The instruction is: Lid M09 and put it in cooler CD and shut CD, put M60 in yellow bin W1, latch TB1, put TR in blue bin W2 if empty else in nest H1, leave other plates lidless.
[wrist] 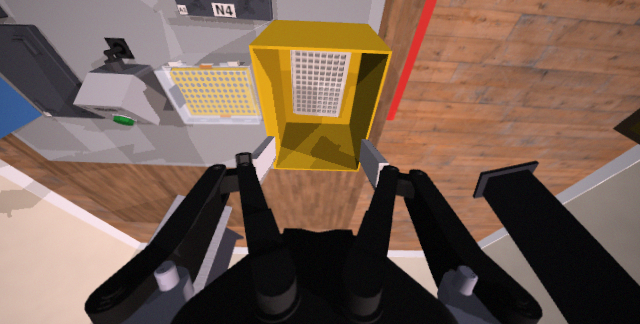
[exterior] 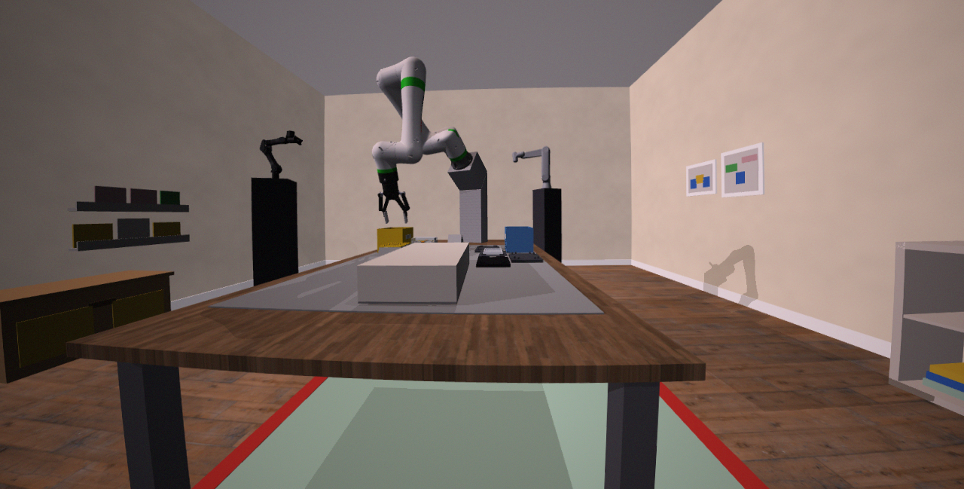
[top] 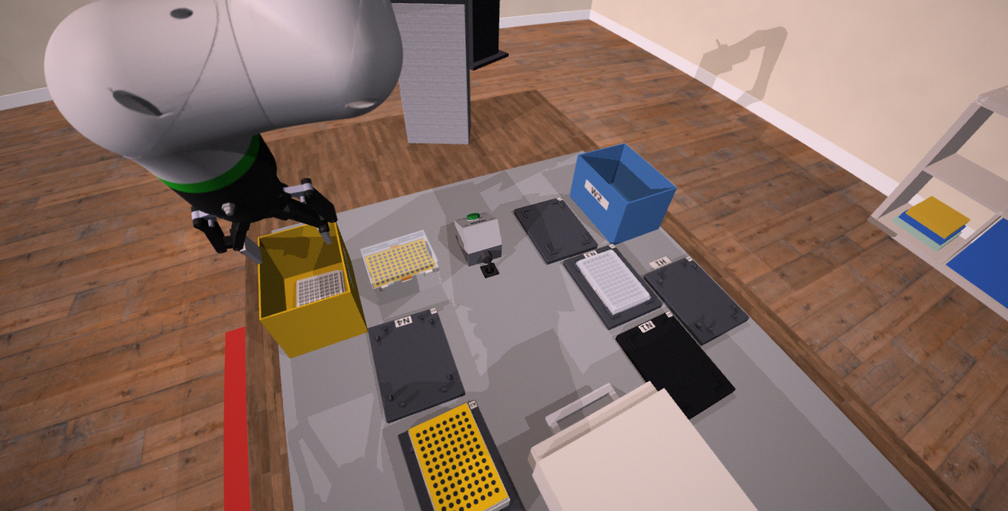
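Pincer (wrist: 317, 159), black two-finger, hangs parted and empty above yellow open-top bin W1 (wrist: 260, 89) | white gridded assay plate (wrist: 320, 83) lies inside on bin floor | risk: descending now, fingers straddling the rim could tip the bin.
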Controlling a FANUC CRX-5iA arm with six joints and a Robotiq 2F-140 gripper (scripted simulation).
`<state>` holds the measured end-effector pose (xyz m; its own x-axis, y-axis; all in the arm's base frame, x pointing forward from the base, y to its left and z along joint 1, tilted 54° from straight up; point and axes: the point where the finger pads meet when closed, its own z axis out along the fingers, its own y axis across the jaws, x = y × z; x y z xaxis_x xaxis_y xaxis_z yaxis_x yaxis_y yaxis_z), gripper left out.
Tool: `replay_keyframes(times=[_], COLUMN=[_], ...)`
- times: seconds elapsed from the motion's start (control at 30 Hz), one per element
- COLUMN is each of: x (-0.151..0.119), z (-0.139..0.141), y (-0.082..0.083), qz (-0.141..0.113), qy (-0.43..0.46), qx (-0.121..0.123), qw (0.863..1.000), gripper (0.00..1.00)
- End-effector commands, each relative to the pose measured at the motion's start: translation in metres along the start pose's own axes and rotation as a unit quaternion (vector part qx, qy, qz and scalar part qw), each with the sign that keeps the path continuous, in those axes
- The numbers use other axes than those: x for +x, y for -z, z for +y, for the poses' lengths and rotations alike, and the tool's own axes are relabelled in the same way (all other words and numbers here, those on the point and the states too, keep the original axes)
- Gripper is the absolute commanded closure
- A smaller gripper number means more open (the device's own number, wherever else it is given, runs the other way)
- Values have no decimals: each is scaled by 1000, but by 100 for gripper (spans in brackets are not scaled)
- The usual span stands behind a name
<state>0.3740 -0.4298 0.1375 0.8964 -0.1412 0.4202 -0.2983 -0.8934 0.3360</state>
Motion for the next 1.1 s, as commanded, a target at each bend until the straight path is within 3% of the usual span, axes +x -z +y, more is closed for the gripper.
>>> replay_keyframes(times=[0.0, 0.47, 1.07], x=[0, 0, 53], z=[0, 0, -22], y=[0, 0, 29], qz=[0, 0, 0], qy=[0, 0, 14], qx=[0, 0, -7], qw=[1000, 1000, 1000], gripper=[34, 34, 34])
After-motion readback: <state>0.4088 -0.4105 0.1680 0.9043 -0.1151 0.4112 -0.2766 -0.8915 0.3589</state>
